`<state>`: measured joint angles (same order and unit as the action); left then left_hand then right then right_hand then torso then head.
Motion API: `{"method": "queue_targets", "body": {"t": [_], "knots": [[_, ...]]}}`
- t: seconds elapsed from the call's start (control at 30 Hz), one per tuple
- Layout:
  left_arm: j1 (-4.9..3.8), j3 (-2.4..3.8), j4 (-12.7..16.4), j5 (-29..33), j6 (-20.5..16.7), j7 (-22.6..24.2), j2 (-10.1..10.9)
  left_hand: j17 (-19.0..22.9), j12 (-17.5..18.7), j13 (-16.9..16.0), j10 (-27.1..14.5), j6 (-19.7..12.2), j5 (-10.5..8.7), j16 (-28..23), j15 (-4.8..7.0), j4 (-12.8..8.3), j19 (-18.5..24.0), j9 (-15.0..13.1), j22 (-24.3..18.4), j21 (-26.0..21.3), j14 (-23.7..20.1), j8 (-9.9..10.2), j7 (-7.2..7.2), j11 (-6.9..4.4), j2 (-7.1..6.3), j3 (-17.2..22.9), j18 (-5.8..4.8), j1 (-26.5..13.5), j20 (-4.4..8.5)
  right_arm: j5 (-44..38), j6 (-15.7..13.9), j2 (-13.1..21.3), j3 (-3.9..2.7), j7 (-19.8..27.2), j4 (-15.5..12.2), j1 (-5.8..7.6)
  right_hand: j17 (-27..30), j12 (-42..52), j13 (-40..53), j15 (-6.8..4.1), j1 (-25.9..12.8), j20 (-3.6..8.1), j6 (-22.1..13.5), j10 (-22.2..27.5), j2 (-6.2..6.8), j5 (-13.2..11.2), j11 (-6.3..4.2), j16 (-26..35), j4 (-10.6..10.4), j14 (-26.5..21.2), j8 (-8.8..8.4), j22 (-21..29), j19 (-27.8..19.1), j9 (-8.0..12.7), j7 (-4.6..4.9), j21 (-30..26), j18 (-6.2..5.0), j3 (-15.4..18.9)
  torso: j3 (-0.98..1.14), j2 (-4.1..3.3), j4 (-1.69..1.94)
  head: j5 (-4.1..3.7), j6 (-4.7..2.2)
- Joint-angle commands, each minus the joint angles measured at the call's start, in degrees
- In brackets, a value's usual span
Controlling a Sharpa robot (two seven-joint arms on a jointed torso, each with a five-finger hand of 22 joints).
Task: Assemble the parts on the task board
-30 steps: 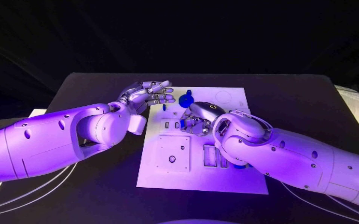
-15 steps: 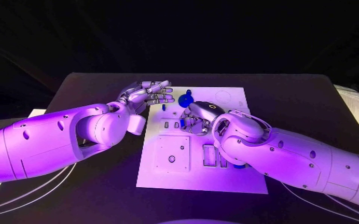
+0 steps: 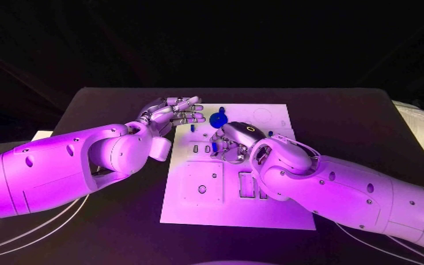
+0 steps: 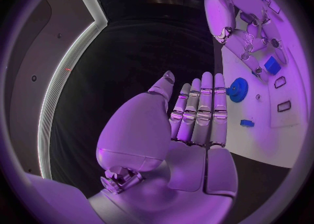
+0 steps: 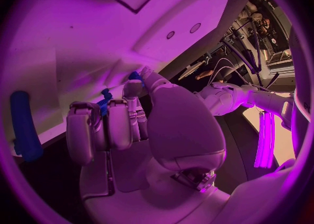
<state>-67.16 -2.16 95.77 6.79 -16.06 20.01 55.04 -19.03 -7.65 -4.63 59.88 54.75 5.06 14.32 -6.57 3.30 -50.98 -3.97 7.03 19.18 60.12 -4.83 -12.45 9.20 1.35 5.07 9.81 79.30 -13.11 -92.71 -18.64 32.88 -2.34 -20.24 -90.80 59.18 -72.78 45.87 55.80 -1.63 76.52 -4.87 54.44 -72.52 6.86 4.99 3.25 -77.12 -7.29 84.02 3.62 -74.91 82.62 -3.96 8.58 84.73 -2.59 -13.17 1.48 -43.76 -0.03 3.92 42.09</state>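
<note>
On the white task board, the right hand is pinching a small blue part, seen from its wrist; at ten o'clock, the left hand is hovering empty, fingers straight, beside a toothed blue gear.

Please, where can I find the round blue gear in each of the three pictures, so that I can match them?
Head view: the blue gear lies near the task board's far edge, between the two hands.
Left wrist view: the gear lies on the board just beyond the left hand's fingertips.
Right wrist view: I cannot find it.
Shared landmark: the white task board.
</note>
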Motion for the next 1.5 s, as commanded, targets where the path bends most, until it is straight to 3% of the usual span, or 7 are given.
{"method": "queue_targets", "body": {"t": [0.03, 0.57, 0.8, 0.9, 0.97, 1.07, 1.5], "knots": [[-0.07, 0.05, 0.0, -0.4, 1.7, 0.3, 0.0, 0.1, 0.0, 0.1, 0.2, 0.0, -0.28, -0.3, -0.11, -0.3, 0.2, 0.0, -0.1, -0.3, 0.3, -0.1, -0.17, 0.18, 0.07, 0.1, 0.68, 0.6, 0.01, -1.8, -6.8, 0.7, -0.27, 2.4, -1.5, -0.41, 0.1, -0.3, -0.2, 0.61, -0.1, -0.32, -0.8, 0.3, 1.00, -0.2, 0.09, 0.4, -0.2, 2.5, -0.12, -3.2, -0.3, 0.0, 0.01, -0.3, -0.17, 0.7, 0.13, -0.04, 0.07, 0.13, -0.06], [-0.06, 0.04, -1.1, -5.3, 3.5, -2.6, 0.3, -1.2, 0.7, 0.3, 3.2, 2.5, -0.29, 1.4, 1.86, -0.2, -4.3, -0.2, 1.0, 2.5, 6.7, -0.7, 1.38, -1.30, 0.07, 1.0, 0.80, 0.2, 1.75, 4.5, -8.6, 10.7, -5.75, 9.6, -13.3, -0.92, 0.5, -0.4, -0.3, 0.62, 0.4, -0.40, -0.5, 0.4, 1.57, 1.3, 0.03, 0.9, -1.0, 2.4, 0.27, -2.8, -0.5, -0.3, -0.09, -0.5, -0.26, 2.3, 0.04, 0.35, -0.32, 0.04, -0.46], [-0.07, 0.05, -1.5, -12.0, 4.3, -9.0, 0.5, -19.2, -2.2, -1.6, 9.6, 3.9, -0.36, 25.7, 5.64, 0.6, -16.0, -0.3, 6.6, 13.3, 21.7, -1.1, 2.80, -4.06, -0.58, 1.2, 0.65, -1.3, 5.94, 10.9, -5.6, 16.9, -6.89, 11.3, -14.7, 0.75, 0.5, -0.3, -0.3, 0.43, 1.8, -0.28, 0.7, 0.5, 0.84, 2.4, -0.21, 1.1, -0.9, 2.3, 0.70, -2.7, -0.6, -0.7, -0.34, -0.6, -0.29, 2.3, 0.14, 0.96, -0.86, 0.73, -0.48], [-0.11, 0.05, -1.9, -20.3, 7.6, -16.1, 0.6, -60.1, -13.4, -9.7, 13.5, 6.8, -0.61, 66.4, 8.17, 0.1, -26.7, -2.3, 32.1, 36.9, 27.8, -5.1, 5.23, -6.19, -1.58, 0.4, -2.30, -1.9, 8.59, 14.7, -6.3, 19.6, -7.06, 11.0, -15.1, 1.47, 0.3, 0.1, -0.1, 0.29, 2.7, -0.15, 1.3, 0.3, 0.10, 4.2, -0.36, 1.0, -0.6, 2.4, 0.88, -2.8, -0.6, -0.8, -0.44, -0.6, -0.27, 1.9, 0.35, 1.33, -1.13, 0.98, -0.52], [-0.39, 0.06, -2.2, -26.2, 9.7, -20.5, 0.5, -70.1, -22.2, -16.4, 13.6, 8.5, -0.47, 74.9, 8.75, -0.2, -30.0, -4.3, 47.1, 48.2, 29.7, -8.4, 7.14, -7.36, -1.00, 0.2, -4.27, -2.1, 9.31, 17.2, -6.9, 20.8, -7.11, 10.7, -14.8, 2.12, 0.2, 0.4, 0.2, 0.24, 3.4, -0.09, 1.5, 0.1, -0.26, 4.8, -0.42, 1.0, -0.3, 2.4, 0.87, -2.9, -0.5, -0.9, -0.44, -0.6, -0.25, 1.6, 0.42, 1.59, -1.17, 1.27, -0.37], [-1.67, 0.06, -2.8, -33.2, 12.7, -28.1, 0.1, -71.0, -45.6, -39.8, 10.5, 5.6, -0.51, 75.7, 8.65, 1.5, -29.9, -8.4, 54.7, 54.4, 29.9, -13.6, 7.05, -8.56, -1.42, -2.0, -4.97, -5.1, 10.10, 20.2, -7.6, 22.2, -7.14, 10.3, -14.3, 2.83, 0.3, 0.5, 0.2, 0.24, 3.7, -0.07, 1.5, 0.0, -0.53, 5.1, -0.40, 1.0, -0.2, 2.5, 0.79, -2.9, -0.5, -0.9, -0.39, -0.6, -0.25, 1.4, 0.44, 1.95, -1.23, 1.77, -0.09], [-6.60, 0.03, -5.0, -50.7, 17.1, -51.3, -3.9, -71.0, -56.3, -50.3, 8.1, -0.1, -2.40, 75.7, 9.72, 13.2, -29.8, -19.5, 61.8, 59.8, 29.9, -26.2, 8.17, -8.84, 1.00, -13.3, -5.82, -11.4, 10.10, 22.8, -7.0, 24.7, -7.16, 7.4, -12.3, 3.69, 1.3, -0.7, -0.8, 0.29, 3.5, -0.08, 1.8, 0.5, -0.74, 8.2, -0.33, 2.1, -0.5, 2.2, 0.60, -1.9, -1.2, -0.9, -0.30, -1.1, -0.47, 1.0, 0.71, 2.60, -1.72, 2.57, 0.48]]}}
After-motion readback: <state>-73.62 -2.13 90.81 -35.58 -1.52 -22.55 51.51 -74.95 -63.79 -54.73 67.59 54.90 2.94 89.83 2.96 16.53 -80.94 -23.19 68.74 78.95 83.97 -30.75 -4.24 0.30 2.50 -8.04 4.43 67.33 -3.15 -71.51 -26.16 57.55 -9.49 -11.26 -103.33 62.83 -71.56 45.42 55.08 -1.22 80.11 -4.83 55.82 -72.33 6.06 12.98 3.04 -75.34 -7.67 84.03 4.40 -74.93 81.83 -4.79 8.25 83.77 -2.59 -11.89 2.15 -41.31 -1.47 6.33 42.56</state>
